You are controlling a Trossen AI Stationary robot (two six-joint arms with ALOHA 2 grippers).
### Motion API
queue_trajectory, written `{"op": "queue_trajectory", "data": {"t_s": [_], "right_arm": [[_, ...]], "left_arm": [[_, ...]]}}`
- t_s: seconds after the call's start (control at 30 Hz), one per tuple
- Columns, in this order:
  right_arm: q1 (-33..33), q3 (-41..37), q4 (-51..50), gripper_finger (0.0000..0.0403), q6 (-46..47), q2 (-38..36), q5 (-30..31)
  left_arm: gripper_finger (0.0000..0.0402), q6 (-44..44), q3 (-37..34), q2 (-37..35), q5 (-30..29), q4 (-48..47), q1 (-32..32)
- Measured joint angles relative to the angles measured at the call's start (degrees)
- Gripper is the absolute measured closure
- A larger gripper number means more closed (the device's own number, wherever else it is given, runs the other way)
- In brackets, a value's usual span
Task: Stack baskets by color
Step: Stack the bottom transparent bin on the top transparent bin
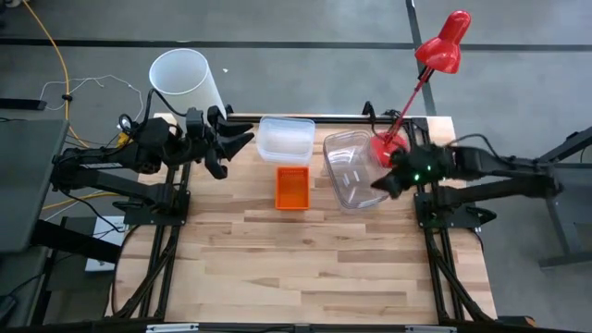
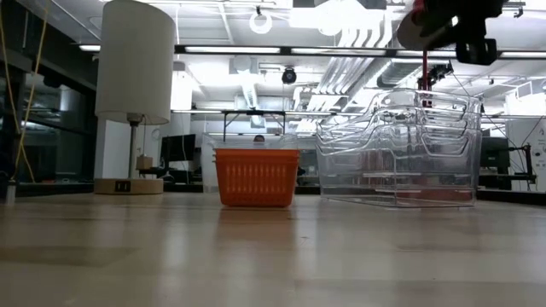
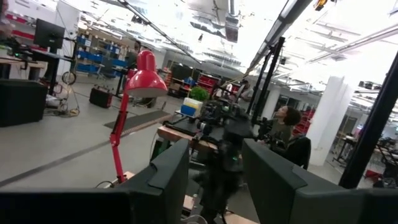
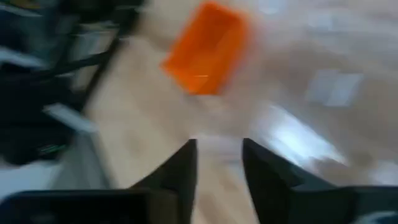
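An orange basket [image 1: 292,188] [image 2: 256,177] [image 4: 208,48] stands on its base at the table's middle. Behind it, toward the far edge, rests a shallow clear basket [image 1: 285,139]. To the right stands a taller clear basket [image 1: 351,169] [image 2: 397,153], which in the low view looks like several nested together. My right gripper [image 1: 377,183] [image 4: 217,165] is moving and closing just right of that clear basket, raised above the table, with nothing between its fingers. My left gripper [image 1: 242,143] [image 3: 214,177] waits open and raised at the far left, pointing toward the right side.
A white cylinder lamp shade [image 1: 185,79] [image 2: 134,60] stands at the far left corner. A red desk lamp [image 1: 439,46] [image 3: 134,81] has its base [image 1: 387,148] at the far right, close to my right gripper. Bare wood [image 1: 314,268] covers the table's near half.
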Motion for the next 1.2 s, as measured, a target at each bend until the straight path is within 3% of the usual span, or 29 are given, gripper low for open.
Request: {"op": "queue_trajectory", "data": {"t_s": [0.17,0.37,0.47,0.6,0.73,0.93,1.2], "right_arm": [[12.2,-3.2,10.3,0.039,2.1,4.3,0.1],[21.8,-0.8,7.0,0.0396,2.1,16.5,-1.9],[24.0,-0.8,2.7,0.0398,4.5,21.7,1.3],[23.5,-0.8,-2.6,0.04,10.1,26.8,9.9],[21.1,-0.8,-1.0,0.0402,14.9,29.9,16.9],[17.5,-0.7,7.2,0.0402,14.6,33.0,22.6],[11.7,-0.7,18.7,0.0403,9.7,36.6,23.5]], "left_arm": [[0.0264,0.0,0.0,0.0,-0.5,0.0,0.0],[0.0264,0.0,0.0,0.0,-1.4,0.0,0.0],[0.0264,0.0,0.0,0.0,-2.6,0.0,0.0],[0.0264,1.5,0.0,0.0,-3.8,0.0,0.0],[0.0264,2.4,0.0,0.0,-3.9,0.0,0.0],[0.0264,2.4,0.0,0.0,-3.9,0.0,0.0],[0.0264,2.4,0.0,0.0,-3.9,-0.2,0.0]]}}
